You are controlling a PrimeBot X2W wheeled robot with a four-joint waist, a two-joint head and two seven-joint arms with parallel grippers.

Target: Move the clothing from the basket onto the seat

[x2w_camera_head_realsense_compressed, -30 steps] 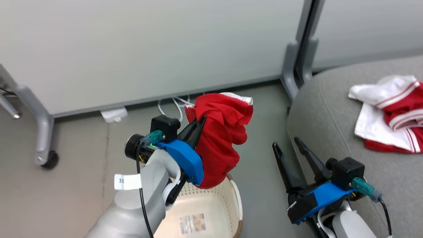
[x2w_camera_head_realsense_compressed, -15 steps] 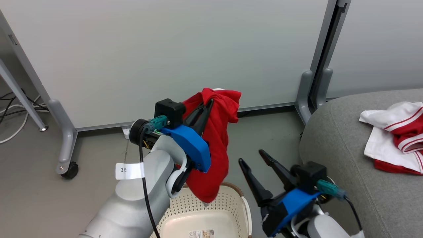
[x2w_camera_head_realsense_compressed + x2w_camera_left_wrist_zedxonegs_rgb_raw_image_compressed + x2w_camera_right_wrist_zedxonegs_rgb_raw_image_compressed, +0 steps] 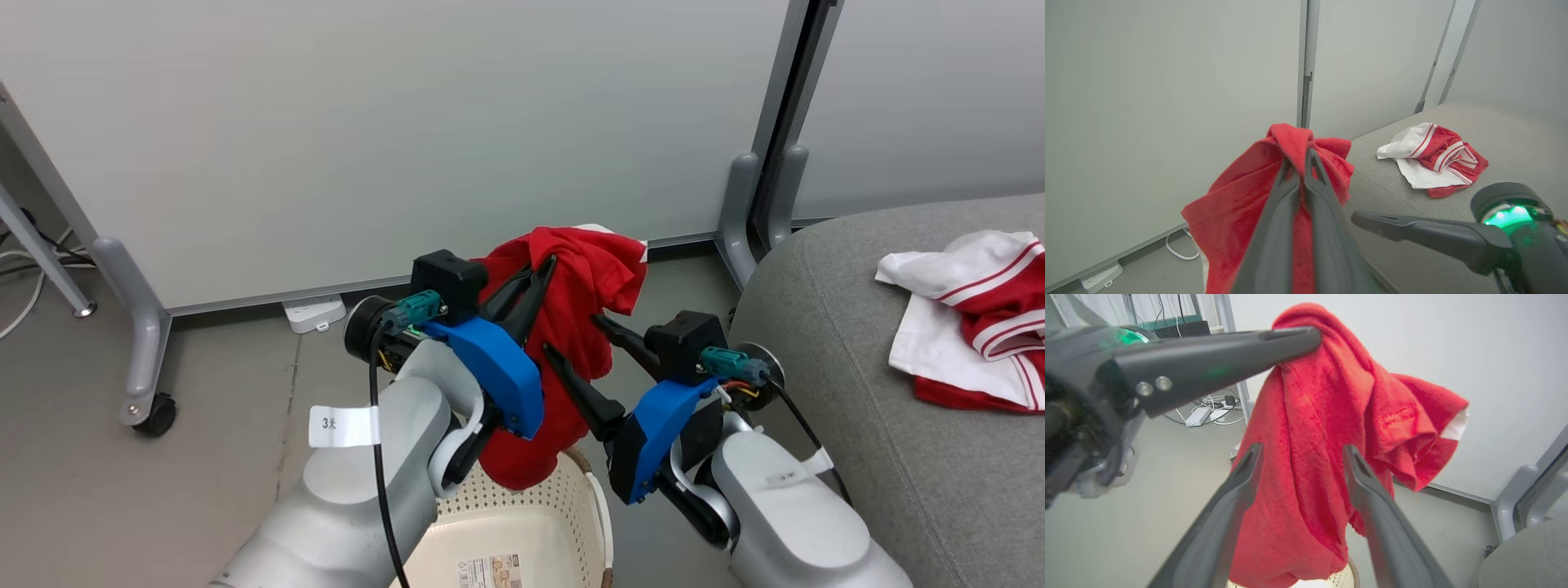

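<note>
My left gripper [image 3: 549, 263] is shut on a red garment [image 3: 584, 310] that hangs in a bunch above the cream basket [image 3: 571, 506]. In the left wrist view the closed fingers [image 3: 1298, 192] pinch a fold of the red garment [image 3: 1241, 208]. My right gripper [image 3: 575, 339] is open, its fingers either side of the hanging cloth; in the right wrist view both fingers [image 3: 1241, 477] frame the red garment [image 3: 1323, 437] without squeezing it. The second garment [image 3: 971, 327], red with white panels and striped trim, lies on the grey seat [image 3: 833, 327] at the right.
Pale partition panels [image 3: 367, 122] on grey posts [image 3: 755, 188] stand behind. A castor foot [image 3: 151, 408] is on the floor at the left, and a white power strip [image 3: 314, 312] with cables lies at the panel base. A label sticker [image 3: 490, 570] shows in the basket bottom.
The right gripper has risen and swung left, its open fingers now around the hanging garment. The left gripper has kept its hold. The camera view has shifted.
</note>
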